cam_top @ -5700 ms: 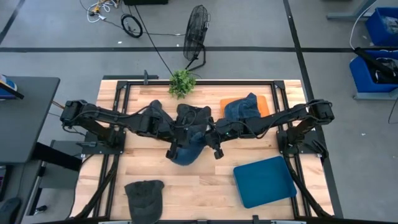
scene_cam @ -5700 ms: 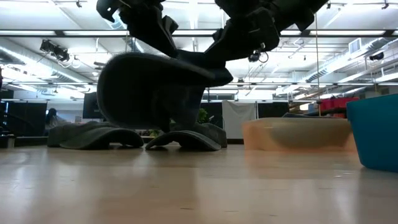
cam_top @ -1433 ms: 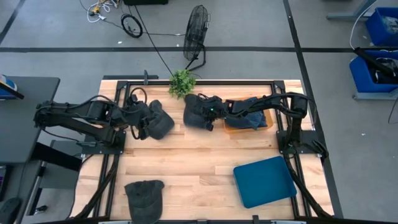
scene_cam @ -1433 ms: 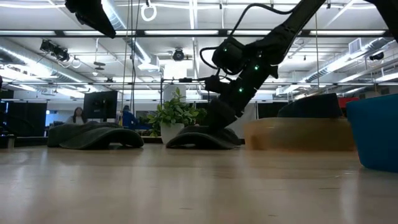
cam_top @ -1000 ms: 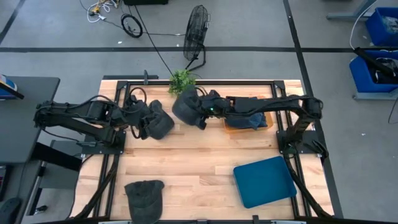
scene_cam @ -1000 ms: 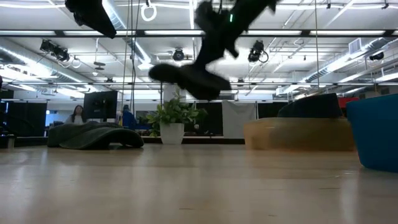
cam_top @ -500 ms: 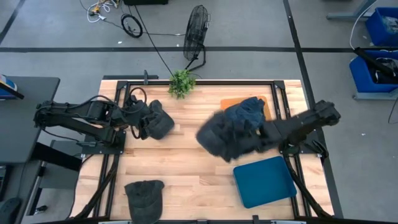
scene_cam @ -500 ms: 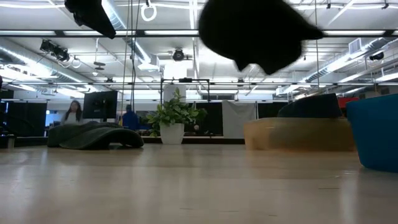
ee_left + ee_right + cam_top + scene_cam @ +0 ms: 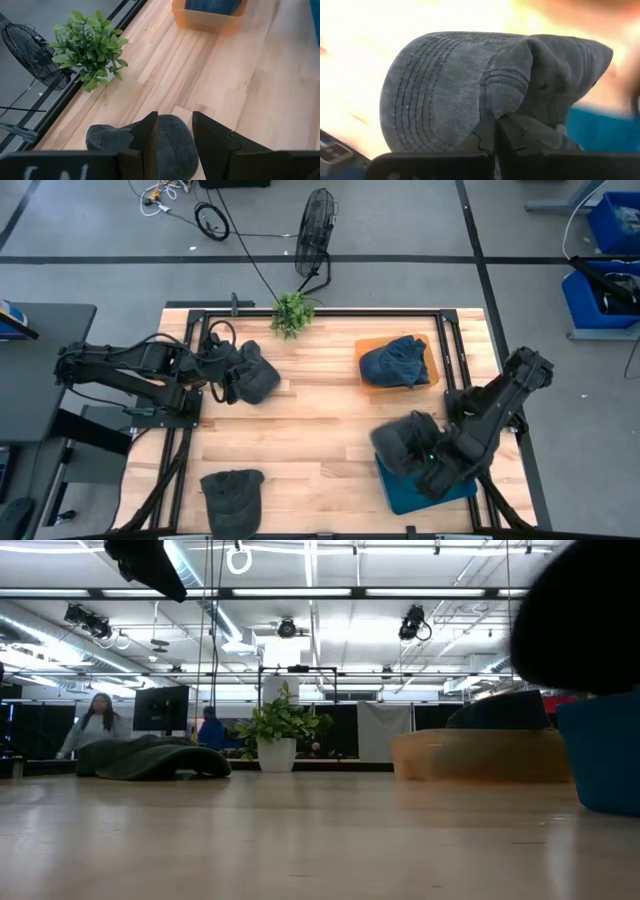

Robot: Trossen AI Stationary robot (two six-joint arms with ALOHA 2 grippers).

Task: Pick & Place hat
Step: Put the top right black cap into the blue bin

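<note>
My right gripper (image 9: 418, 450) is shut on a dark grey hat (image 9: 400, 442), which hangs over the far left part of the teal tray (image 9: 440, 485). The low view shows this hat (image 9: 585, 620) as a dark mass high at the right. My left gripper (image 9: 175, 137) stands open at the far left, above a second dark hat (image 9: 255, 376) that lies flat on the table, and does not touch it. A blue hat (image 9: 395, 362) lies in the orange tray (image 9: 366, 346). Another grey hat (image 9: 232, 492) lies near the front left edge. My right gripper pinches a bunched fold of the hat's crown (image 9: 502, 107) between its two fingers, beside the stitched brim (image 9: 427, 90). The fingers (image 9: 487, 135) come from the table's right side. The hat is lifted clear of the table and tray, its brim pointing away from the fingers.
A potted plant (image 9: 292, 312) stands at the middle of the far edge. Black frame rails (image 9: 195, 340) run along the table's sides. Bare wood (image 9: 310, 440) lies across the middle of the table. People show in the room behind (image 9: 95, 720).
My right gripper has lifted the dark grey hat off the table near the plant. It has carried the hat high across the table toward the near right, past the orange tray, until it came over the teal tray. It stayed shut throughout the carry.
</note>
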